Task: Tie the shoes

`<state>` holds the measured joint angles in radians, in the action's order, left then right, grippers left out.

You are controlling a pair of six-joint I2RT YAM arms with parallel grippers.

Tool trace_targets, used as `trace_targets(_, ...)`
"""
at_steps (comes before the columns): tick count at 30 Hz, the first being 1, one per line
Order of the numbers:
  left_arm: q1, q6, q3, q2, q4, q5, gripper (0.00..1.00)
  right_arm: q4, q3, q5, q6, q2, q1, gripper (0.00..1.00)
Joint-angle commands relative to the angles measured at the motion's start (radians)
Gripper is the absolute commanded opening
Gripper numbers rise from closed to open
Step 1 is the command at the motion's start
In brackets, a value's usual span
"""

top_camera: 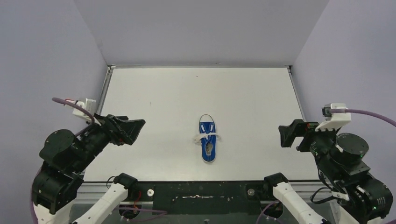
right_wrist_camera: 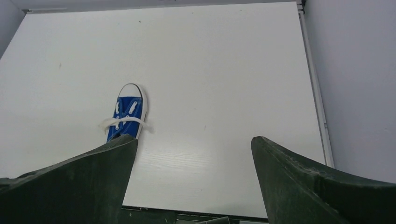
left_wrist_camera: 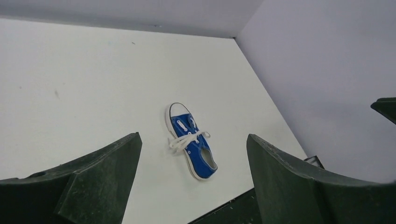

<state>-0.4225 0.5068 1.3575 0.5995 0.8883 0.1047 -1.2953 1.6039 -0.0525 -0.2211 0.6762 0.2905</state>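
One small blue canvas sneaker (top_camera: 208,142) is placed centrally on the white table (top_camera: 154,93), its white laces (top_camera: 208,136) knotted across it; tying is judged done. Left gripper (top_camera: 136,130) and right gripper (top_camera: 284,135) are held agape, empty, well aside.

A white desk (top_camera: 163,93) is filling the middle of the scene, carrying a few tiny dark specks (top_camera: 150,103). Pale lilac walls (top_camera: 42,51) are closing it in on three sides, and a black strip (top_camera: 205,190) is running along its near edge.
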Motion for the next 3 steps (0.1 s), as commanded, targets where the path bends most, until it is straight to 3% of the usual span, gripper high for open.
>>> trace_targets(1, 0.002, -0.104, 0.088, 0.006, 0.071, -0.097, 0.82, 0.022, 0.004, -0.103, -0.029, -0.031, -0.001, 1.0)
trace_targets(3, 0.002, -0.113, 0.112, 0.017, 0.093, -0.097, 0.82, 0.012, -0.001, -0.138, -0.031, -0.026, -0.001, 1.0)
